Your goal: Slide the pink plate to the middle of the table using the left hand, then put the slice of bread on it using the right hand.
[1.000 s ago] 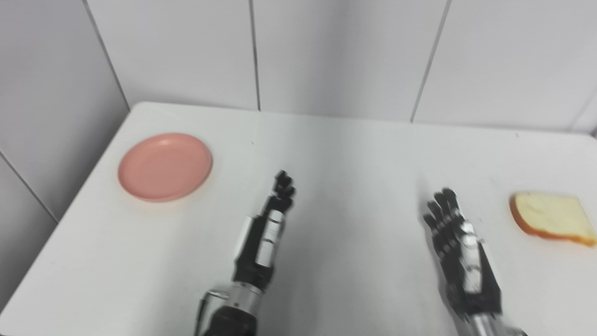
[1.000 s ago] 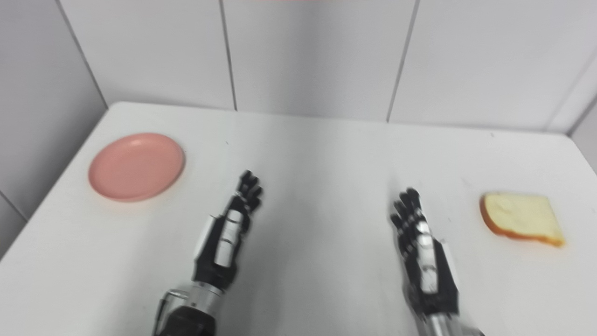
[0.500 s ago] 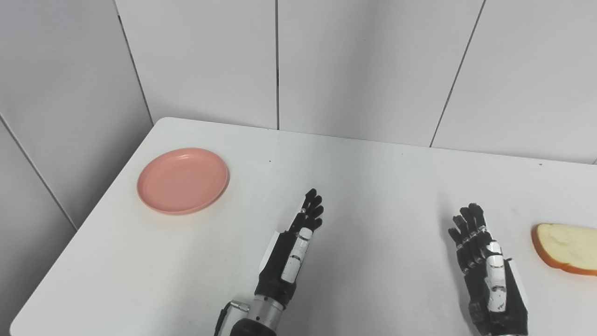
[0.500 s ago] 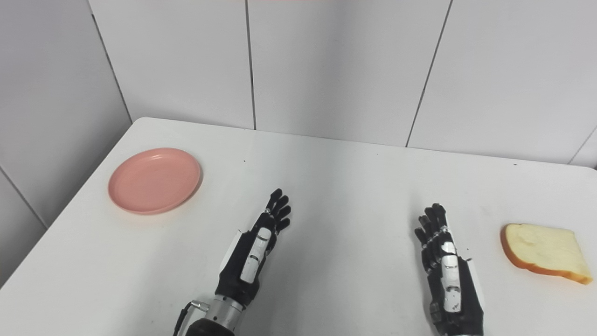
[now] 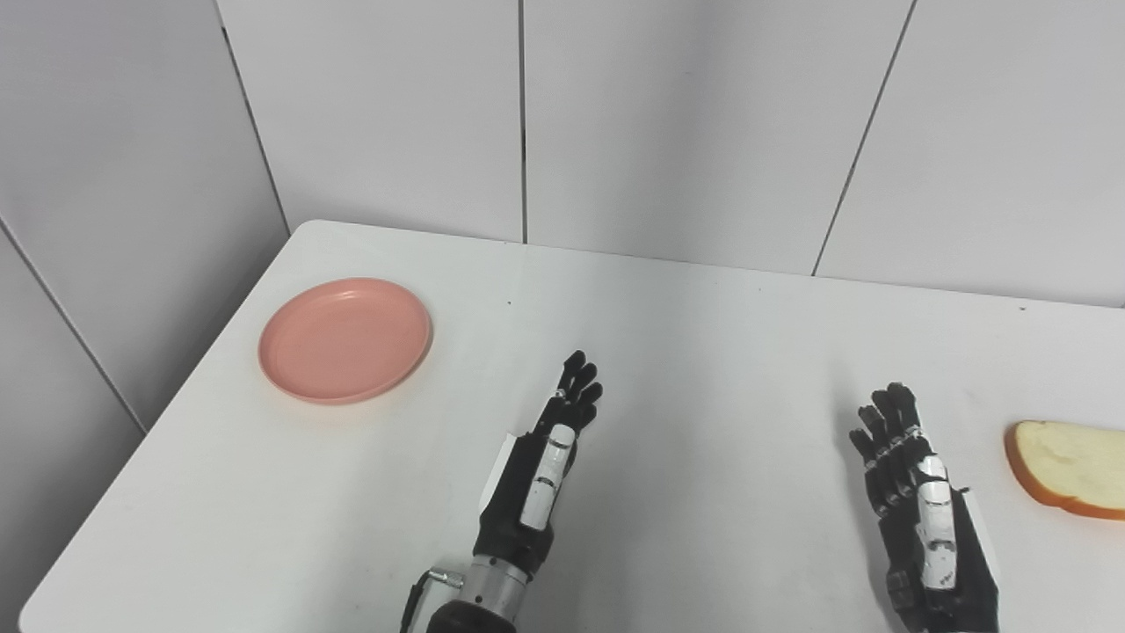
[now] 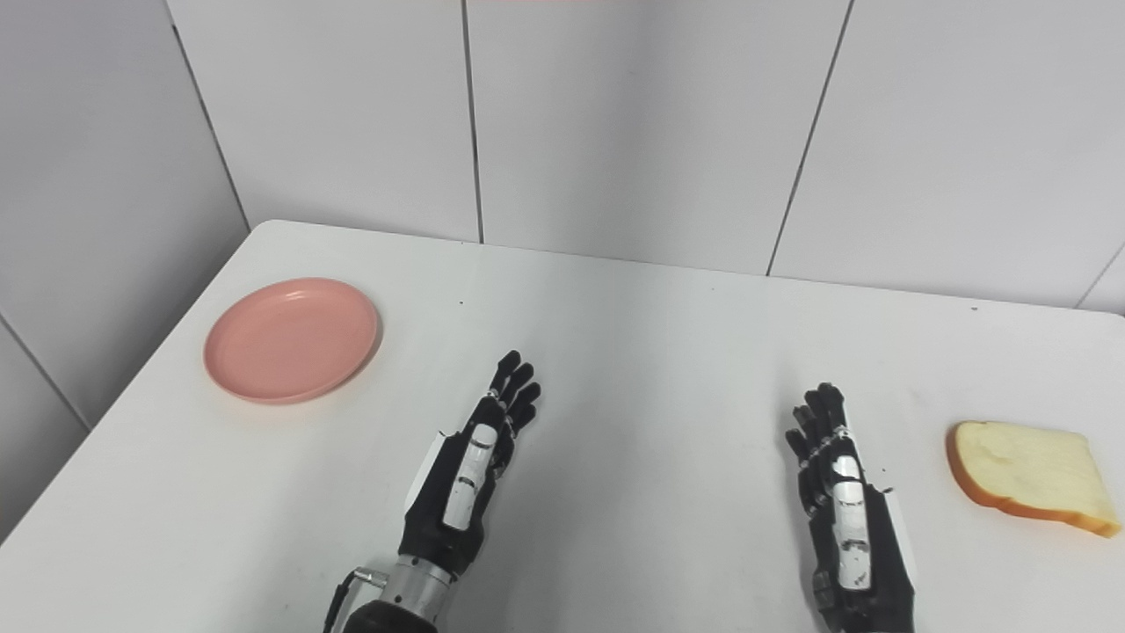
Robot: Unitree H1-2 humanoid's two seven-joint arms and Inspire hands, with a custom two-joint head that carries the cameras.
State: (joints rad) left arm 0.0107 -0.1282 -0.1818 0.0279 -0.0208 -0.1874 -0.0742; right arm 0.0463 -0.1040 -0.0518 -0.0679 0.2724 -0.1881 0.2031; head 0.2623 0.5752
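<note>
No legible text, labels, brands, numbers or signs on any surface in either eye view

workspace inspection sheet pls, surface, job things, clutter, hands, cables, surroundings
surface: white table, a few tiny dark specks
job's things: pink plate bare, at far left; bread slice flat at right edge
clutter: nothing seen
hands: left hand and right hand both open, holding nothing, apart from plate and bread
cables: short loop at the left wrist
surroundings: pale grey panelled walls
</note>
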